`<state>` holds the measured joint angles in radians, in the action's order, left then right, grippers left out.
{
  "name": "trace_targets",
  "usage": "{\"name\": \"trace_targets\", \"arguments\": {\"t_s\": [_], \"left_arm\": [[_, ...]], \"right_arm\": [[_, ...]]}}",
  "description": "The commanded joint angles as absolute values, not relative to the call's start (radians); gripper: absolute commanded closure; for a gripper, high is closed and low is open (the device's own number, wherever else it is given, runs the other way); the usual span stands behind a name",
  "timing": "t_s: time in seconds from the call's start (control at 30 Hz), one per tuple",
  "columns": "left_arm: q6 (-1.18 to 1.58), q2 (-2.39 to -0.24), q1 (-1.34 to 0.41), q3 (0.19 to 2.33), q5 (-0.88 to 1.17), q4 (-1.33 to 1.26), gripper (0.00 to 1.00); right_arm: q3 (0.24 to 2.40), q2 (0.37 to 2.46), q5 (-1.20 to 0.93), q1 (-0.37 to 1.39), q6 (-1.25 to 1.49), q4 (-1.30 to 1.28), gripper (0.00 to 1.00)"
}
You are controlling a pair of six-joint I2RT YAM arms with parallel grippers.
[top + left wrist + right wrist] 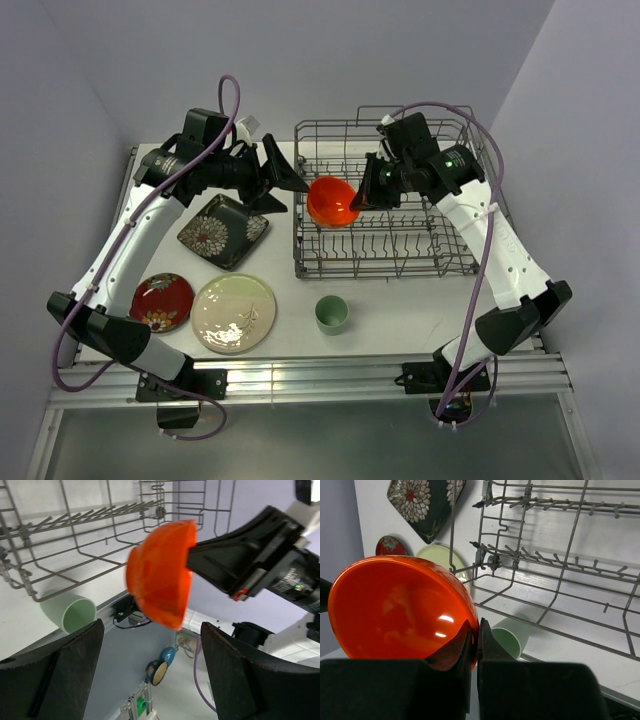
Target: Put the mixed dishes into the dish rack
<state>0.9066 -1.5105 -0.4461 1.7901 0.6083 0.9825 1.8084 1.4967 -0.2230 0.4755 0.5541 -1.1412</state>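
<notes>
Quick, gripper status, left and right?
Left gripper: open, holding nothing.
Right gripper: closed on the rim of the small orange bowl.

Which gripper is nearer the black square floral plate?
Left. The left gripper, open, is just past the black square floral plate, beside the dish rack. The right gripper is farther off, over the rack, shut on the small orange bowl.

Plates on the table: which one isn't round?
The black floral plate, farthest back: it is square, while the small red plate and the cream plate are round.
</notes>
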Motion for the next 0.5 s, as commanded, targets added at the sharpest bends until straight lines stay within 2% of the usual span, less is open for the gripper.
{"name": "trace_targets", "arguments": {"t_s": [0.0,0.33,0.43,0.47], "left_arm": [[0.951,-1.497,-0.462,1.815,0.661,0.882,0.15],[0.948,-1.554,-0.531,1.842,0.591,0.949,0.16],[0.930,-1.581,-0.543,1.879,0.526,1.017,0.21],[0.925,-1.585,-0.542,1.881,0.508,1.026,0.26]], "right_arm": [[1.865,1.503,-0.258,0.497,0.517,-1.085,1.00],[1.940,1.548,-0.247,0.529,0.469,-1.120,1.00],[1.945,1.551,-0.226,0.541,0.454,-1.135,1.00],[1.947,1.549,-0.215,0.546,0.450,-1.140,1.00]]}}
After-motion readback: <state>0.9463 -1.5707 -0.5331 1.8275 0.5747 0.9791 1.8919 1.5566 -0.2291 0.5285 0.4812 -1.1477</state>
